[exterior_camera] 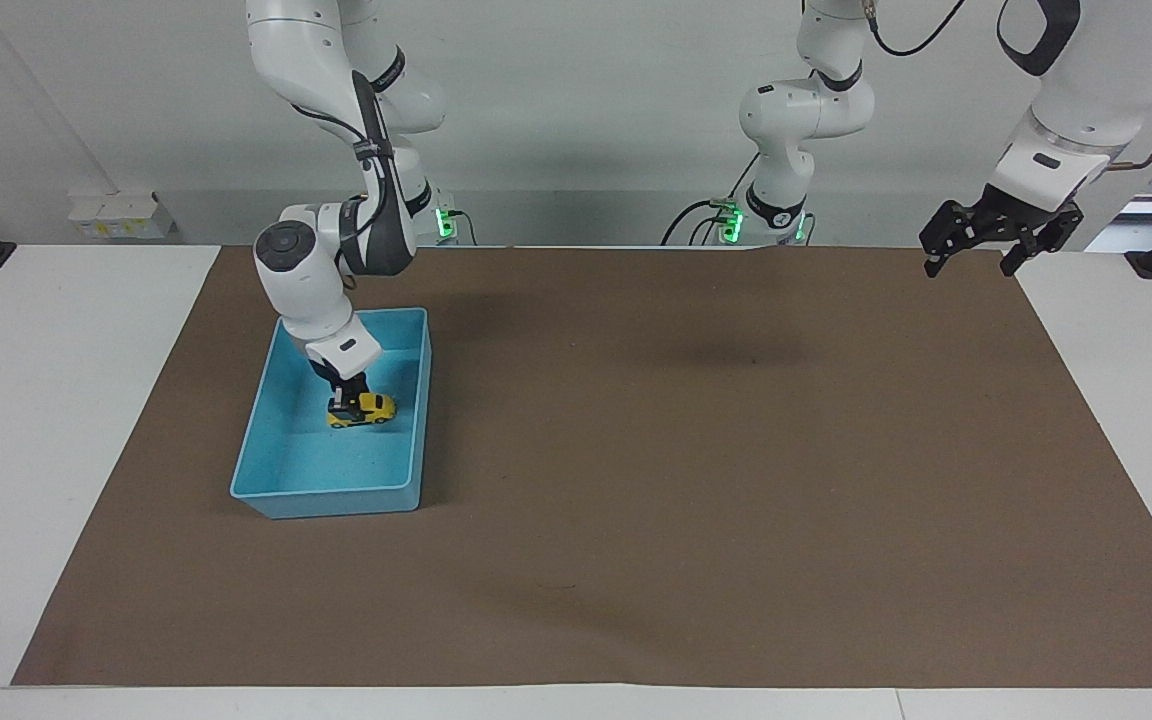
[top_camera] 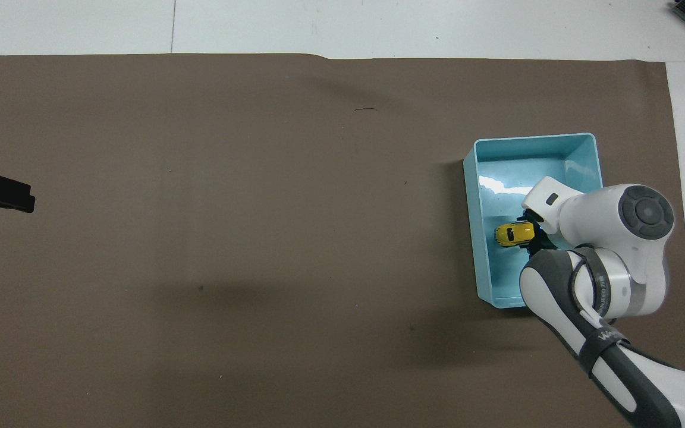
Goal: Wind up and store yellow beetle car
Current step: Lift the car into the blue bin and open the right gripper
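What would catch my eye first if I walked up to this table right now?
Most likely the blue bin at the right arm's end of the brown mat, with a tiny yellow beetle car inside it. The right gripper reaches down into the bin, right at the car's end. The left gripper waits with open fingers, raised over the middle of the mat's edge at the left arm's end.

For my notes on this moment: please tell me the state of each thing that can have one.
yellow beetle car: upright on its wheels, inside the bin.
blue bin: open-topped, holding only the car.
right hand: down in the bin, at the car.
left hand: open, waiting above the table edge.
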`<state>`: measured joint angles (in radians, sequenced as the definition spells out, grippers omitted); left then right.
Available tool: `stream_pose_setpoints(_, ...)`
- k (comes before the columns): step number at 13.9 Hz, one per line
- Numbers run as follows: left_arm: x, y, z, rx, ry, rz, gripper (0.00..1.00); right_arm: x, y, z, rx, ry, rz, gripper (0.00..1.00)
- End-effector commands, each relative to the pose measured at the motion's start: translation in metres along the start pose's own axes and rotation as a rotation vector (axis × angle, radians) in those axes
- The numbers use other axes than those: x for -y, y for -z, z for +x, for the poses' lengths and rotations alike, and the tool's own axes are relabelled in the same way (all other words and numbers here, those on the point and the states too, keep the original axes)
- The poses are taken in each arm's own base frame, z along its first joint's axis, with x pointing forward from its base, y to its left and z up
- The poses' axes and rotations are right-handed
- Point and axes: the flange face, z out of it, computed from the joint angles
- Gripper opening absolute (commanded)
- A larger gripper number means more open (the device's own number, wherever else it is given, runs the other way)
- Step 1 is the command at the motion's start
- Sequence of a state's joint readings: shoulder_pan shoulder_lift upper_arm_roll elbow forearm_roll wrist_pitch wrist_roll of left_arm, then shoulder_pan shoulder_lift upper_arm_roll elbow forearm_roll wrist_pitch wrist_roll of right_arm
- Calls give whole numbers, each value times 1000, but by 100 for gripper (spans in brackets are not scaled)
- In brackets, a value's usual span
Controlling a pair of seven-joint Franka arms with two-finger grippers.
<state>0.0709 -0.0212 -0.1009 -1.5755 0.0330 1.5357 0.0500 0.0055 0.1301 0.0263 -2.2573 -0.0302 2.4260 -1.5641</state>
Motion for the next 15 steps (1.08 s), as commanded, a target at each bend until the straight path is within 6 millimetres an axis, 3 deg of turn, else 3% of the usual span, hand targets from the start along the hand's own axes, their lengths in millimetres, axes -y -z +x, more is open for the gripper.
stream_pose_setpoints(1, 1, 3, 0, 8, -3, -11, 100, -9, 13, -1, 5, -23, 2, 100)
stream_pose_setpoints(6, 1, 3, 0, 8, -3, -11, 100, -33, 100, 14, 11, -163, 76, 100)
stream_pose_setpoints(9, 1, 3, 0, 8, -3, -13, 100, -34, 139, -3, 11, -309, 66, 100)
stream_pose_setpoints(10, 1, 3, 0, 8, -3, -13, 100, -32, 162, -6, 13, -368, 58, 100)
stream_pose_setpoints(13, 1, 3, 0, 8, -3, -11, 100, -13, 222, -30, 23, -601, 60, 100)
stream_pose_setpoints(15, 1, 3, 0, 8, -3, -13, 100, -3, 244, -44, 26, -691, 66, 100)
